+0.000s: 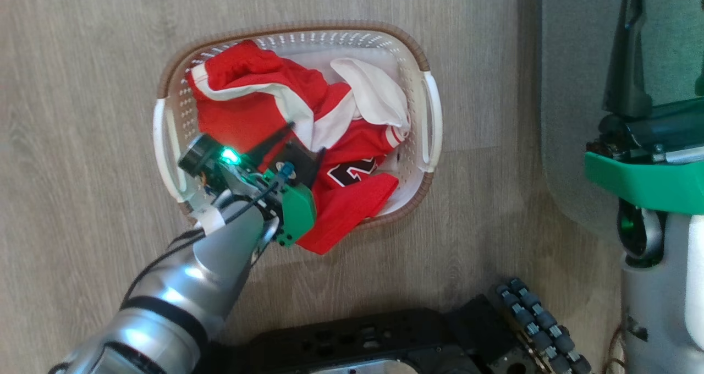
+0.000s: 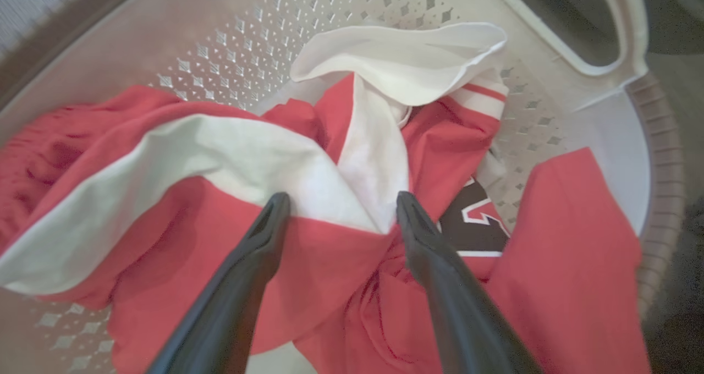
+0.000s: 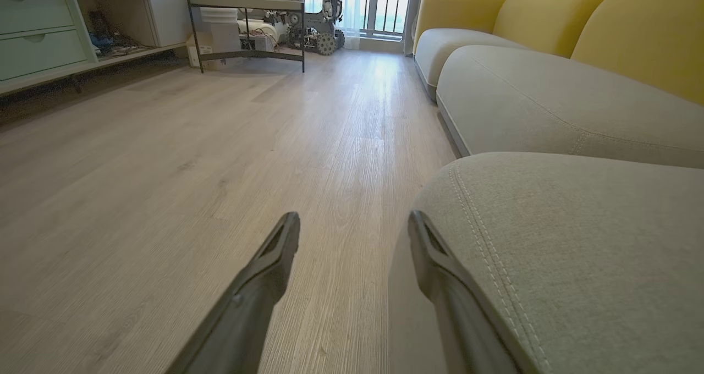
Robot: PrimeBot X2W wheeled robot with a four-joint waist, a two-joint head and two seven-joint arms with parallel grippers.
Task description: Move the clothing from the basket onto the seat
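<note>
The left gripper (image 2: 341, 203) reaches into the basket (image 1: 433, 118), fingers apart over the red clothing (image 2: 192, 236). The right gripper (image 3: 355, 223) holds its fingers apart, the seat (image 3: 577, 242) at 3 o'clock.

The small cream plastic basket (image 1: 286, 28) sits on the pale wooden floor (image 1: 82, 143). In the basket lie the thin red sports clothes (image 1: 242, 115), one flap hanging over its near rim. The left gripper (image 2: 339, 204) is inside the basket, over them. The big grey-green fabric seat (image 1: 572, 115) stands right of the basket.
</note>
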